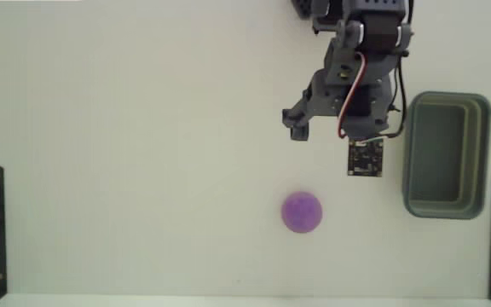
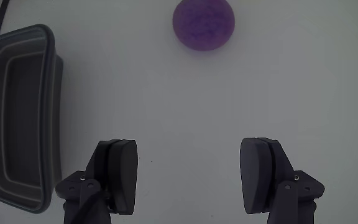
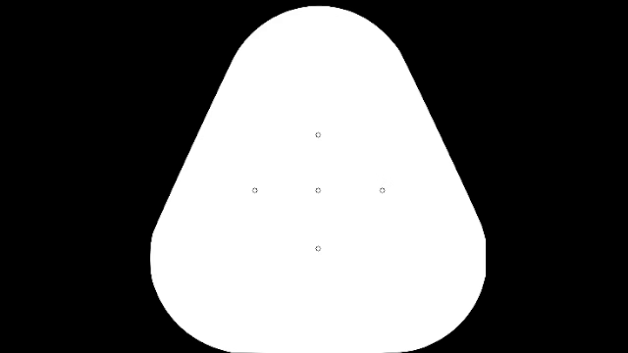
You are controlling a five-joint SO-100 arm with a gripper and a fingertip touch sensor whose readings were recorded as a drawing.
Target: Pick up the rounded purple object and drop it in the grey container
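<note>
wrist view: the gripper point(image 2: 191, 180) is seen spread wide and empty above the white table point(image 2: 291, 93), the purple ball point(image 2: 203, 23) lying apart ahead, right of the grey tub point(image 2: 50, 124).

Ball point(image 1: 302, 211): small, matte purple, round, sitting alone on the white table, nearer its bottom edge in the fixed view and somewhat right of centre; appearing at the top edge of the wrist view point(image 2: 203, 23). Tub point(image 1: 447, 154): grey-green, rectangular, rounded corners, thick rim, darker inside, standing upright and empty by the table's right edge, well apart from the ball; lying at left in the wrist view point(image 2: 18, 118).
</note>
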